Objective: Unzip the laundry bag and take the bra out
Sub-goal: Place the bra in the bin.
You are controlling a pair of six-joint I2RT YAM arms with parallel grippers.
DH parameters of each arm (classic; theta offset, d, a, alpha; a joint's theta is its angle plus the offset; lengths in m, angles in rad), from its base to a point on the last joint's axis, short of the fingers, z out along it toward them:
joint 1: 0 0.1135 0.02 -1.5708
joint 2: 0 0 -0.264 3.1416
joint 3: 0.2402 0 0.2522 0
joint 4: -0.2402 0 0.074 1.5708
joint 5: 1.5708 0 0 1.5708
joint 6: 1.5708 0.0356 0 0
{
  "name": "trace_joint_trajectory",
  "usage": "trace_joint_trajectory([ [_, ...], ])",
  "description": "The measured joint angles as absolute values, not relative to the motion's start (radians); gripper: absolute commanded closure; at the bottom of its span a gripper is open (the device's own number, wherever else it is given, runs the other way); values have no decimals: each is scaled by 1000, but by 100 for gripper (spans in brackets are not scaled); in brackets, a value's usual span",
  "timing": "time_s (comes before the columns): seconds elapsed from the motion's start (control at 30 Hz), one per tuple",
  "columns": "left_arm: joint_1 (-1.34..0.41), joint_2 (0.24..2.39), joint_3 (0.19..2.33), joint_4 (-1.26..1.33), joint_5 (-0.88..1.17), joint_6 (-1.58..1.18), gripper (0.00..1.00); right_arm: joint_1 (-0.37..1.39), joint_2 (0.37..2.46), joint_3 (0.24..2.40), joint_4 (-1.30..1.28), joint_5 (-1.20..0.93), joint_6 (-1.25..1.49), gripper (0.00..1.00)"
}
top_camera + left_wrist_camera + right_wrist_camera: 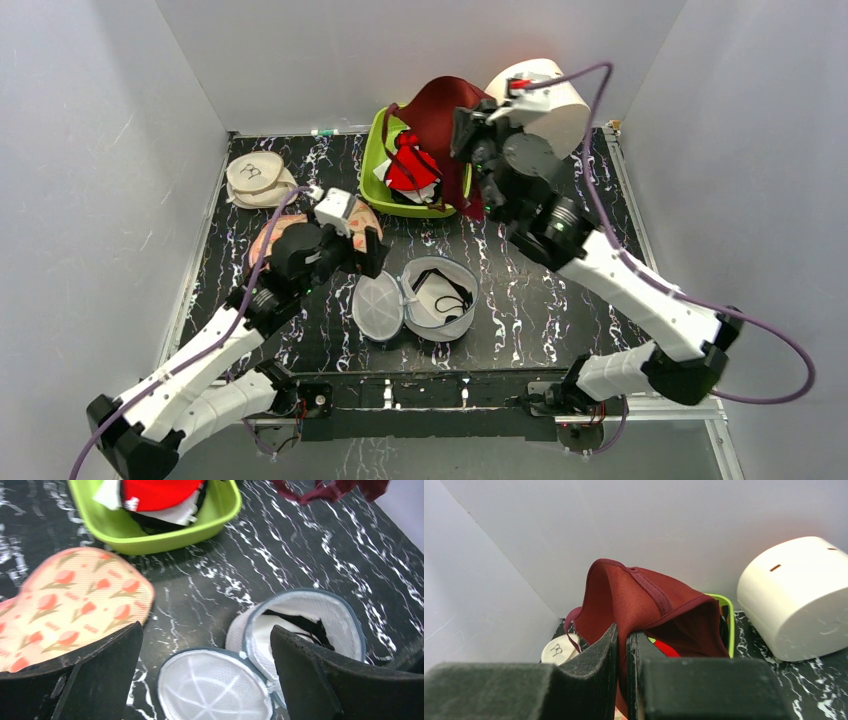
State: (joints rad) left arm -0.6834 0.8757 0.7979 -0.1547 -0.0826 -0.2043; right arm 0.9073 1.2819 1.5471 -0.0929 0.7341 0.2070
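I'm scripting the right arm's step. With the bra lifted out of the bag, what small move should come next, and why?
Probably lower the right gripper toward the green basin and open it: its jaws are shut on the maroon bra, held up by the basin, well clear of the unzipped laundry bag.

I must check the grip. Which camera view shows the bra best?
The right wrist view: the bra fills the middle, pinched in the right pincer. The top view shows it partly hidden by that pincer; the left wrist view shows only a scrap.
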Motion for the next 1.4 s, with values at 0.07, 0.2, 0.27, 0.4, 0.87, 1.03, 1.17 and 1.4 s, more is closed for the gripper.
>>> trace_joint_trajectory([
  [0.07,-679,822,782,-154,-142,-209,2,896,1350,1589,-86,717,211,97],
  [0.2,-666,704,751,-150,-262,-219,2,849,1484,1667,-84,631,262,97],
  [0.27,-659,660,743,-141,-305,-221,2,817,1530,1678,-78,576,306,98],
  [0.4,-655,623,735,-131,-350,-224,2,728,1610,1680,-47,444,413,99],
  [0.87,-644,648,735,-133,-359,-229,2,461,2228,1872,81,112,542,100],
  [1.03,-643,645,735,-134,-361,-229,2,431,2313,1896,49,109,505,100],
  [1.17,-636,645,735,-135,-361,-229,2,431,2315,1905,31,112,469,100],
  [1.4,-629,661,735,-134,-360,-229,2,432,2315,1910,-18,87,443,70],
])
